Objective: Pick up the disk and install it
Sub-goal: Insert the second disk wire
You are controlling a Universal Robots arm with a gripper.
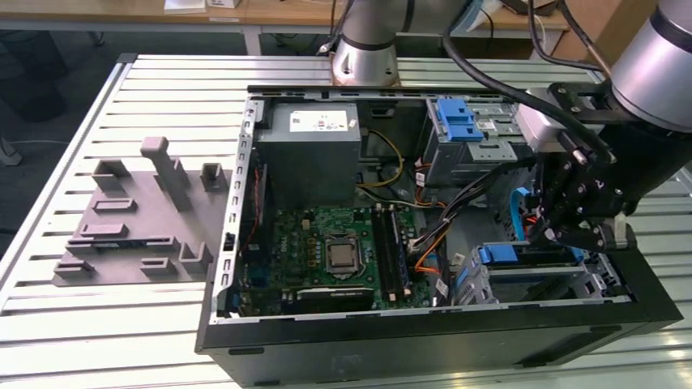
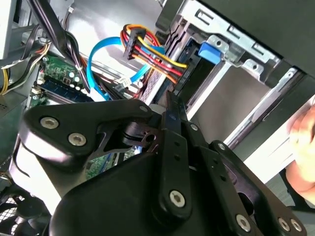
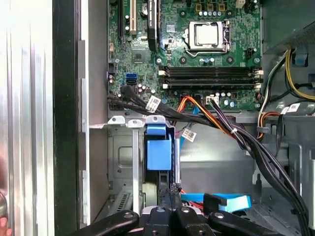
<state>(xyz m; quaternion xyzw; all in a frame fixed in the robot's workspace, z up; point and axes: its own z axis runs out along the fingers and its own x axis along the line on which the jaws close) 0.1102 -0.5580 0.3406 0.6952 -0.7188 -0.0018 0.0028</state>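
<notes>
The end effector (image 1: 581,235) hovers over the drive cage (image 1: 540,271) beside the disk (image 1: 530,255); it is closed.

High exterior view; wrist views inside case (image 1: 433,324)

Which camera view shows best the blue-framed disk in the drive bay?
The first wrist view: the disk stands edge-on in the drive cage, blue frame facing the camera. The exterior view shows its blue end beside the hand. The second wrist view shows a blue corner.
</notes>
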